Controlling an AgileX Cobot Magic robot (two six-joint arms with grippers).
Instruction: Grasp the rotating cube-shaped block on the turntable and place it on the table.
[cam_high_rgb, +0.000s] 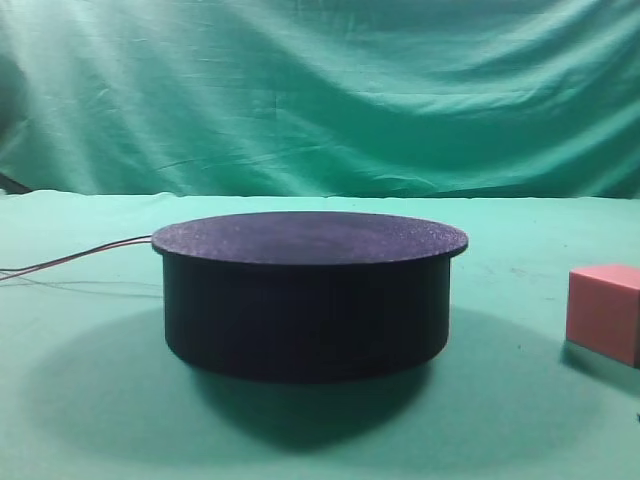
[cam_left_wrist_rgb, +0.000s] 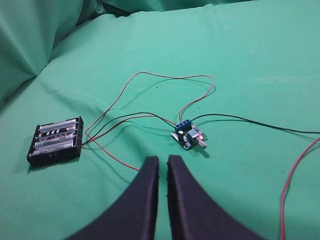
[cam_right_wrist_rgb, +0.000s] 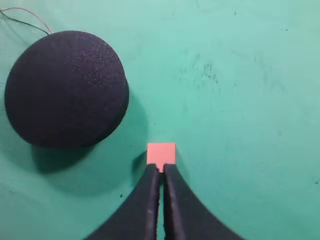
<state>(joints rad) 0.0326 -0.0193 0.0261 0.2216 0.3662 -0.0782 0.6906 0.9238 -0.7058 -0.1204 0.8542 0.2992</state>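
The salmon-pink cube-shaped block (cam_high_rgb: 605, 312) rests on the green table (cam_high_rgb: 80, 400) at the far right, apart from the black turntable (cam_high_rgb: 310, 238), whose top is bare. In the right wrist view the block (cam_right_wrist_rgb: 161, 153) lies on the cloth to the right of the turntable (cam_right_wrist_rgb: 65, 87). My right gripper (cam_right_wrist_rgb: 160, 167) is shut and empty, and hangs above the block's near edge. My left gripper (cam_left_wrist_rgb: 163, 160) is shut and empty over the cloth. Neither gripper shows in the exterior view.
Thin red wires (cam_high_rgb: 80, 255) trail left from the turntable. In the left wrist view a black battery pack (cam_left_wrist_rgb: 56, 141) and a small blue circuit board (cam_left_wrist_rgb: 189, 136) lie on the cloth, joined by red and black wires. A draped green backdrop (cam_high_rgb: 320, 90) stands behind.
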